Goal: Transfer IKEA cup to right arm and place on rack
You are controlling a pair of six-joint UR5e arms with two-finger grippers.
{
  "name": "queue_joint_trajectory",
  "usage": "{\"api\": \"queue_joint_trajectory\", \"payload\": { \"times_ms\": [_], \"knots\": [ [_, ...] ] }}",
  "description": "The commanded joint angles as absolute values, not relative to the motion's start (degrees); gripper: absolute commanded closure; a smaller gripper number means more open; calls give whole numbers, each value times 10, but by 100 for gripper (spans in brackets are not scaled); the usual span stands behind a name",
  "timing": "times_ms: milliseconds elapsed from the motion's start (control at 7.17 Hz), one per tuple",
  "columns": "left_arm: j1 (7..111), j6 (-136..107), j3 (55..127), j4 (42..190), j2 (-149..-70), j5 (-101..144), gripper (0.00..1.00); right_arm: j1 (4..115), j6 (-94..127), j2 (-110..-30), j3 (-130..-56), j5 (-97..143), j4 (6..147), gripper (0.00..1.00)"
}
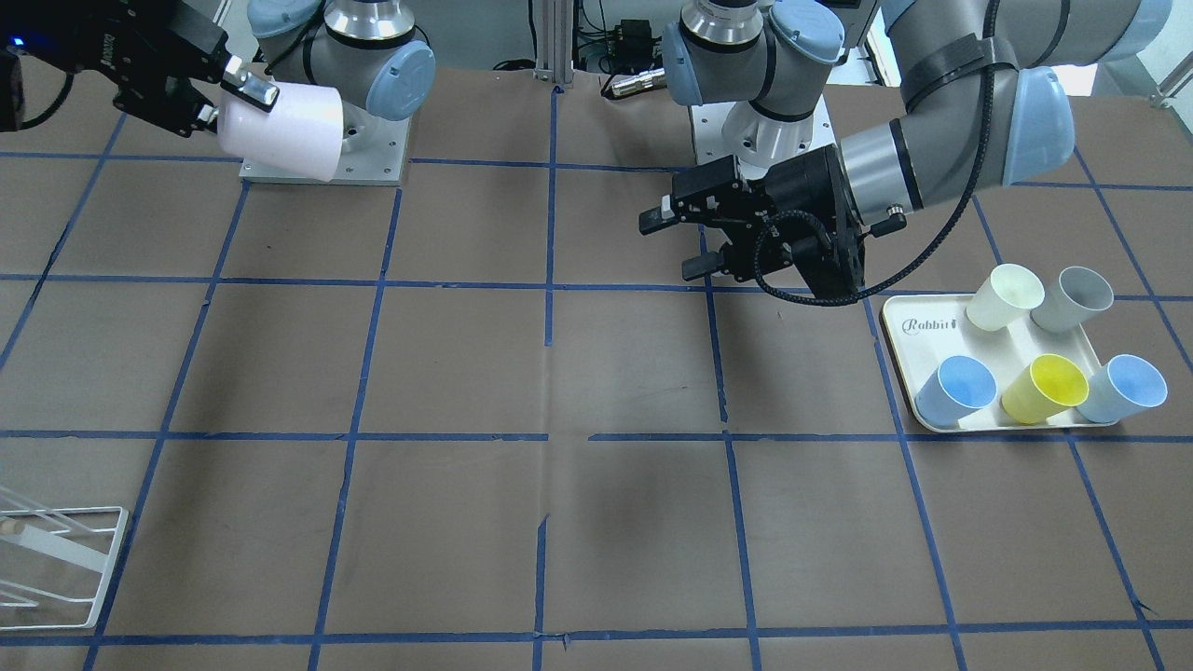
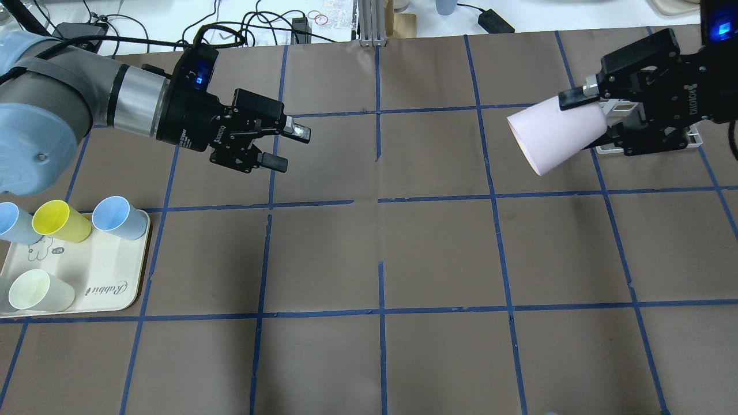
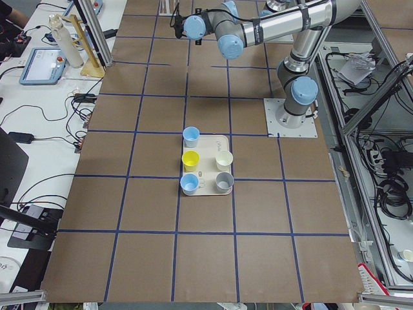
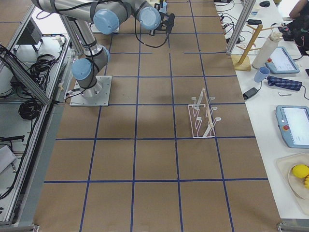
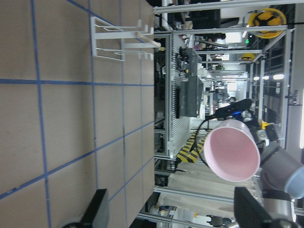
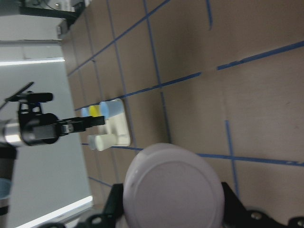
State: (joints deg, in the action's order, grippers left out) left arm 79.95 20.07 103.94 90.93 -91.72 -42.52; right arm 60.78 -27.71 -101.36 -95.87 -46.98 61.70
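The pale pink IKEA cup [image 2: 553, 135] lies on its side in the air, held by my right gripper [image 2: 588, 118], which is shut on its base end, with its mouth facing the left arm. It also shows in the front view [image 1: 284, 130], with the right gripper [image 1: 233, 104] beside the right arm's base. The left wrist view looks into the cup's mouth [image 5: 232, 151]; the right wrist view shows its bottom [image 6: 173, 187]. My left gripper [image 2: 291, 148] is open and empty, well apart from the cup, above the table [image 1: 673, 246]. The white wire rack [image 4: 203, 116] stands on the table's far right side [image 1: 56, 559].
A cream tray [image 1: 899, 345] on the robot's left holds several cups: cream-white [image 1: 1005, 296], grey [image 1: 1072, 298], yellow [image 1: 1046, 387] and two blue ones. It also shows in the overhead view [image 2: 86, 276]. Brown paper with blue tape lines covers the table.
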Motion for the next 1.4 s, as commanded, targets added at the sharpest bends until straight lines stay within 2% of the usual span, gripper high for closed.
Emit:
{"api": "queue_joint_trajectory", "payload": {
  "times_ms": [0,279,419,558,698,1256],
  "knots": [
    [829,144,1030,785,-959,-624,0,607,-275,-1021,-957,-639,753,97],
    [919,114,1007,747,-976,-844,0,607,-296,-1015,-960,-714,860,100],
    [930,100,959,775,-973,-876,0,607,-333,-1005,-960,-740,884,100],
    [933,91,874,875,-981,-925,0,607,-364,-980,-960,-772,942,100],
    [940,36,835,911,-963,-931,0,608,-385,-956,-960,-790,1000,100],
    [942,-25,874,918,-891,-945,0,605,-390,-851,-959,-791,1161,100]
  ]
}}
